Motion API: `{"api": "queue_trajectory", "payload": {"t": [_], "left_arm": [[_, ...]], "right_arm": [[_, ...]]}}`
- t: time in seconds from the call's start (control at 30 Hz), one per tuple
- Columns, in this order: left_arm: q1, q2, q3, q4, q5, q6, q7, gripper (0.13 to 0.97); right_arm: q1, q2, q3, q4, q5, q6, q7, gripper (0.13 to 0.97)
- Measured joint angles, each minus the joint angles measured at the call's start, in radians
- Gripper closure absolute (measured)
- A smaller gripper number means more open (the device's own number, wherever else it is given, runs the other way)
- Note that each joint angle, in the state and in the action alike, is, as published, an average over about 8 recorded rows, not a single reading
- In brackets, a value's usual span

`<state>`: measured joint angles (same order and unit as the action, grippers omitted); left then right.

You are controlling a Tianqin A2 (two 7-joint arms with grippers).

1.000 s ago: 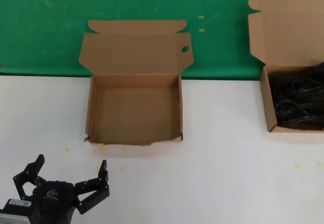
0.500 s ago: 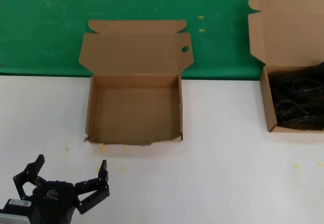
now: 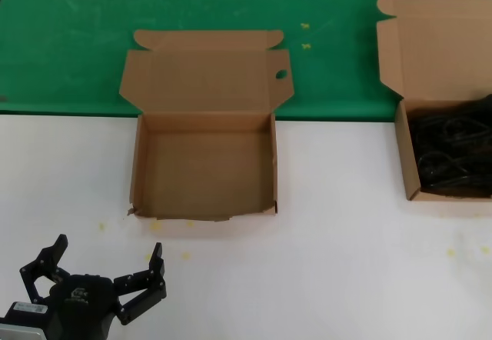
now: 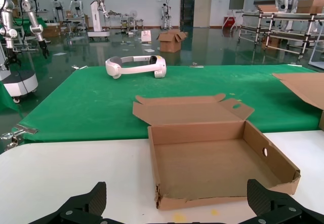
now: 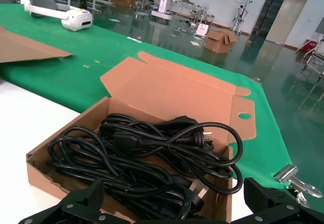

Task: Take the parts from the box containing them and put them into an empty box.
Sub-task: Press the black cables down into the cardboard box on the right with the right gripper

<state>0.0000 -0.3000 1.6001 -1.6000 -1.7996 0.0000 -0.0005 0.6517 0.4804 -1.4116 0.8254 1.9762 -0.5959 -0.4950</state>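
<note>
The empty box (image 3: pixel 204 171) lies open at the middle left of the table, with a small round hole (image 3: pixel 281 74) in its lid and a torn front edge. Black cables (image 3: pixel 450 155) fill the box containing them (image 3: pixel 402 151) at the right edge. My left gripper (image 3: pixel 108 249) hovers low at the near left, open and holding nothing, facing the empty box (image 4: pixel 212 165). In the right wrist view my right gripper (image 5: pixel 174 196) is open just before the near wall (image 5: pixel 50 178) of that box, short of the looped cables (image 5: pixel 152 153) and a plug (image 5: pixel 197 188). It is outside the head view.
A green mat (image 3: pixel 77 40) covers the far half of the surface, and the white tabletop (image 3: pixel 330 263) the near half. Both lids rest back on the mat. A white headset (image 4: pixel 135 66) lies farther back on the mat.
</note>
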Motion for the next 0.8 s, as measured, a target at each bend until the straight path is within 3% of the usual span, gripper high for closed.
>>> {"api": "queue_trajectory", "payload": {"t": [0.8], "left_arm": [[0.000,0.000,0.000,0.000,0.000,0.000,0.000,0.132]], "right_arm": [[0.231,-0.031,0.047,-0.443,0.088,-0.240,-0.242,0.129]]}}
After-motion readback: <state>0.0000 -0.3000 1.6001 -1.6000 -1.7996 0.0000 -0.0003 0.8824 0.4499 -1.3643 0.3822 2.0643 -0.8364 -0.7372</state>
